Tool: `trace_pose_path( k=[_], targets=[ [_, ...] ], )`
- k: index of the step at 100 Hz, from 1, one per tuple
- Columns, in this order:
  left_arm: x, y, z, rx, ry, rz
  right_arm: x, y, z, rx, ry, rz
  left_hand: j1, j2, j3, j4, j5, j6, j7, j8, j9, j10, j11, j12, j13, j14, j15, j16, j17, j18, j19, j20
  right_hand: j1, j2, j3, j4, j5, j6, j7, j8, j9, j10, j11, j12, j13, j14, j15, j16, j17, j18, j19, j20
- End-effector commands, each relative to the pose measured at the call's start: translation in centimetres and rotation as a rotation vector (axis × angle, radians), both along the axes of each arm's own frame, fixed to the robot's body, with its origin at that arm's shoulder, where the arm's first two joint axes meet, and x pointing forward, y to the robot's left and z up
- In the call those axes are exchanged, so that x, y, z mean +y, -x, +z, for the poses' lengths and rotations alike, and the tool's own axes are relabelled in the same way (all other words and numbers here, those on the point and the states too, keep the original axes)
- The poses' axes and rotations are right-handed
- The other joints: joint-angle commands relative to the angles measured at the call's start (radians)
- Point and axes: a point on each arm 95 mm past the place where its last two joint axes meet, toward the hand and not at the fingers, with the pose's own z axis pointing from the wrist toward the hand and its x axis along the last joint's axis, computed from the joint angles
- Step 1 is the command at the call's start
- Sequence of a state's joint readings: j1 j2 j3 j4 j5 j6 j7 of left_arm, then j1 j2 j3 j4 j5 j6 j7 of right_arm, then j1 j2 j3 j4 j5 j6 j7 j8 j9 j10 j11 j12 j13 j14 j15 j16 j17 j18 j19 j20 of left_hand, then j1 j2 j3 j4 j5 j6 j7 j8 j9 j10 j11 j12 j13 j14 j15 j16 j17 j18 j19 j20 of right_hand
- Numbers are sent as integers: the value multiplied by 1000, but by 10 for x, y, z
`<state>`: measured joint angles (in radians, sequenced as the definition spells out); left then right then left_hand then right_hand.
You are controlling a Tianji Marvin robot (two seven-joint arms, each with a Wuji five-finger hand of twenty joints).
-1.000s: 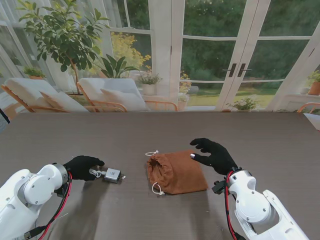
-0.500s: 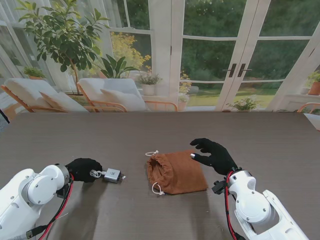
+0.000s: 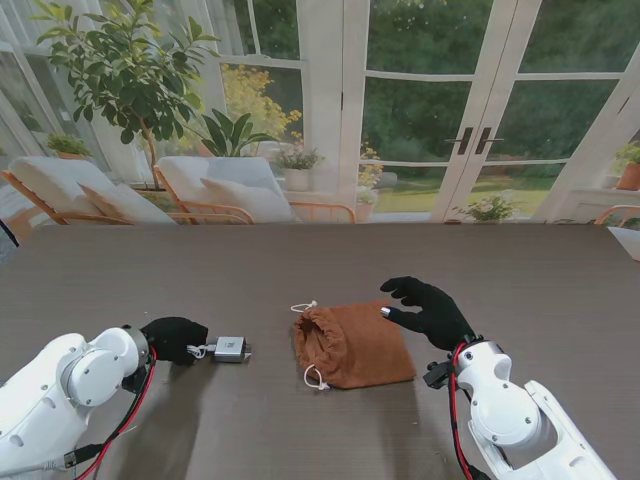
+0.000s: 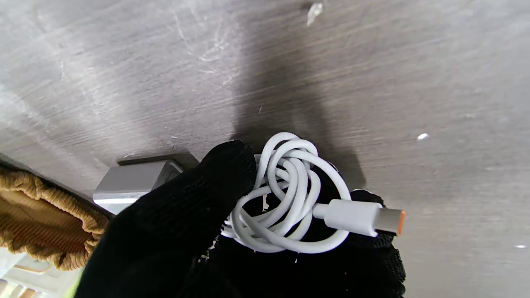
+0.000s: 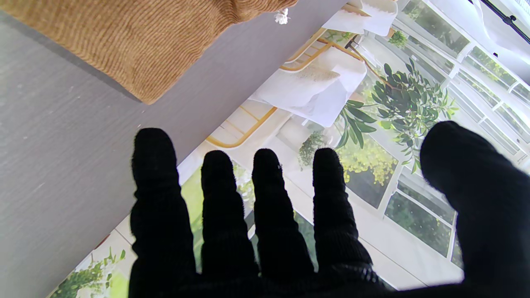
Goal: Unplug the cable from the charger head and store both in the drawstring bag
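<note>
The white coiled cable is pinched in my left hand, which is shut on it; one connector with an orange tip sticks out free. The silver charger head lies on the table just beyond my fingers. From the stand I see the left hand, the cable and the charger head in a row; the cable and the head look still joined. The brown drawstring bag lies mid-table, mouth toward the charger. My right hand hovers open over the bag's right end.
The bag's white cord ends trail at its mouth. In the right wrist view the bag lies past my spread fingers. Dark wooden table stretches around; windows and patio chairs stand beyond its far edge.
My left arm has swung a little to the right, and the charger head has slid slightly toward the bag with the cable. The right hand has stayed put.
</note>
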<state>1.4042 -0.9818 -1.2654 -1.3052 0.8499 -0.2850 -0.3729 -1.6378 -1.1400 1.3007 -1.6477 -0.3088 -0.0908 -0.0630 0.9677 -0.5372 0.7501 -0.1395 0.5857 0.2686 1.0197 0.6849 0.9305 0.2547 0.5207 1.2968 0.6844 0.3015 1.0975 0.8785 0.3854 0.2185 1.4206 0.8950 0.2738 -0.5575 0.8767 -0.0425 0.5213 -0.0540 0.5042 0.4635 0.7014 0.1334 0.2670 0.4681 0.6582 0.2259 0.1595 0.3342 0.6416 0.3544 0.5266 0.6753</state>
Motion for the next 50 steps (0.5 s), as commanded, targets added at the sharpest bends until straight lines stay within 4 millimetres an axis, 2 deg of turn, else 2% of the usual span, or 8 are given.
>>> trace_pose_path(
  k=[1, 8, 16, 24, 33, 43, 50],
  targets=[
    [3, 12, -23, 82, -18, 4, 4, 2, -3, 12, -4, 10, 90, 21, 13, -34, 102, -112, 23, -65, 75, -3, -17, -39, 76, -3, 101, 19, 68, -31, 83, 4, 6, 24, 22, -7, 8, -2, 0, -28, 19, 12, 13, -6, 12, -10, 8, 1, -370, 5, -26, 13],
    [3, 12, -25, 78, -13, -2, 3, 2, -3, 13, -4, 9, 98, 44, 1, -46, 126, -153, 65, -48, 119, -6, -12, -42, 141, -25, 147, 27, 128, -45, 137, 2, 7, 24, 24, -7, 8, -1, 1, -28, 18, 13, 12, -7, 12, -10, 8, 1, -370, 4, -25, 13],
    [3, 12, -26, 75, 5, -3, 3, 2, -3, 14, -4, 9, 142, 92, -15, -68, 111, -183, 99, 5, 138, -13, 49, -38, 206, -53, 224, 34, 182, -67, 212, -18, 8, 27, 27, -6, 8, 0, 1, -29, 20, 13, 13, -7, 13, -8, 8, 2, -370, 4, -25, 13],
    [2, 12, -28, 79, 55, 17, 4, 2, -4, 15, -4, 9, 204, 197, -75, -40, 112, -167, 122, 121, 122, 7, 141, 1, 245, -46, 310, 59, 208, -46, 257, 18, 8, 29, 28, -7, 8, 0, 2, -29, 20, 14, 13, -7, 13, -8, 9, 2, -369, 5, -25, 13],
    [1, 13, -28, 79, 84, 30, 4, 2, -4, 16, -5, 9, 223, 248, -99, -17, 128, -151, 150, 211, 135, 14, 218, 26, 324, -54, 411, 61, 275, -27, 313, 35, 9, 30, 29, -7, 7, 1, 2, -30, 21, 15, 13, -7, 14, -8, 9, 2, -369, 5, -25, 13],
    [0, 14, -29, 61, 124, 54, 4, 3, -4, 17, -6, 11, 219, 287, -78, 8, 150, -122, 219, 314, 169, 18, 355, -17, 449, -46, 562, 37, 385, 33, 406, 0, 8, 34, 29, -7, 7, 2, 2, -30, 21, 15, 14, -7, 14, -8, 9, 2, -368, 4, -24, 13],
    [-1, 15, -29, 53, 139, 64, 5, 3, -4, 18, -6, 13, 221, 321, -97, 35, 152, -129, 261, 401, 189, -8, 438, 21, 519, -87, 645, -10, 458, 33, 472, -59, 8, 37, 29, -7, 8, 3, 3, -30, 21, 15, 14, -7, 16, -9, 10, 2, -367, 4, -24, 13]
  ],
)
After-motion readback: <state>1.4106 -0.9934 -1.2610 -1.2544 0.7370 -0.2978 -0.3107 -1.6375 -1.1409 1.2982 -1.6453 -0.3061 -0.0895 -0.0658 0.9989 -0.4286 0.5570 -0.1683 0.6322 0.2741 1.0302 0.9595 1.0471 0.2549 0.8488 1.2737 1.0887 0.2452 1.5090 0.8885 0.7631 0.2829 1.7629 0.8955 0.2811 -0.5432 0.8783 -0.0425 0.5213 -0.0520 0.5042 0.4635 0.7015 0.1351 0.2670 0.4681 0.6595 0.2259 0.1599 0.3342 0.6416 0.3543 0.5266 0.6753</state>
